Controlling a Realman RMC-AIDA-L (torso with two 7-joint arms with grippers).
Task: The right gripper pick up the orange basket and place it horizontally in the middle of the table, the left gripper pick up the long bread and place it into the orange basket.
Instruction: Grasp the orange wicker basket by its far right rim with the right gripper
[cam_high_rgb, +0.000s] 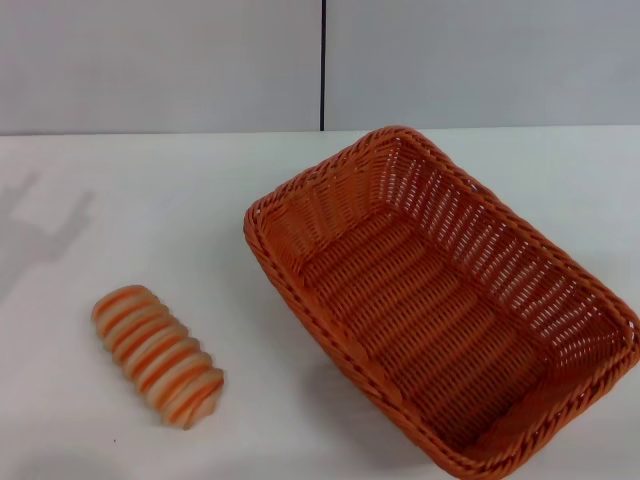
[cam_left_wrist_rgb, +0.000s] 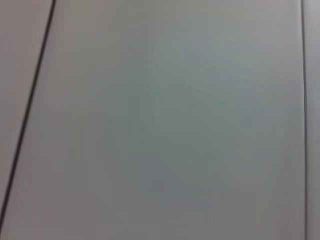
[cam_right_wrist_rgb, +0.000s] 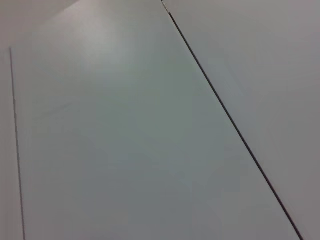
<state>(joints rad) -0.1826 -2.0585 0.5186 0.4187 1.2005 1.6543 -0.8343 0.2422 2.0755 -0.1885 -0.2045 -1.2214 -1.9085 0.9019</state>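
The orange basket (cam_high_rgb: 440, 300) lies empty on the white table (cam_high_rgb: 200, 200), right of centre, set at a slant with one end toward the back and the other near the front right corner. To its left, near the front, rests the long bread (cam_high_rgb: 158, 355), a striped orange and cream loaf, also at a slant. Neither gripper shows in the head view. Both wrist views hold only pale grey wall panels with dark seams.
A light grey wall (cam_high_rgb: 160, 60) with a dark vertical seam (cam_high_rgb: 323, 65) stands behind the table. A faint arm shadow (cam_high_rgb: 40, 235) falls on the tabletop at the far left.
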